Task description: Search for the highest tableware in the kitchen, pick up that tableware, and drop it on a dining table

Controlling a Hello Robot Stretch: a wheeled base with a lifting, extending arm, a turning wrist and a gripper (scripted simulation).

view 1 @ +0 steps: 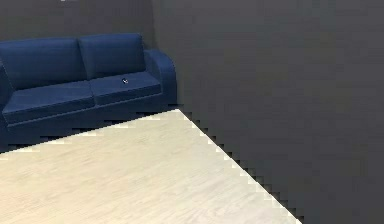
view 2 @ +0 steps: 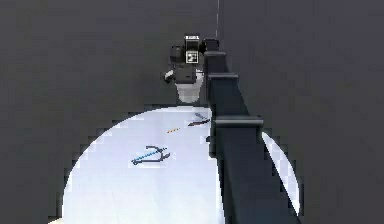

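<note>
My dark square arm bar (view 2: 245, 170) sits nearest, running out over a round white desk (view 2: 105, 185) toward my jaws at its far end. Directly below the jaws is a small pale grey-white cup-shaped vessel (view 2: 187, 88), which I take for the tableware. Its base meets the desk's far rim, so I cannot tell whether it hangs free or stands there. Nor can I tell how my jaws stand or whether they hold anything.

Back from the jaws, toward my body, a thin dark stick-like implement (view 2: 190, 124) lies on the desk. Farther back, on the side away from the bar, lies a slender bluish crossed implement (view 2: 152, 156).

I judge the vessel to be stiff, light and smooth-walled, probably ceramic or glass. That would make it slippery under thin fingers and likely to chip if let fall from height. The best hold seems to be across the wall just below the rim, kept upright. It should come down low onto bare desk, away from both implements.
</note>
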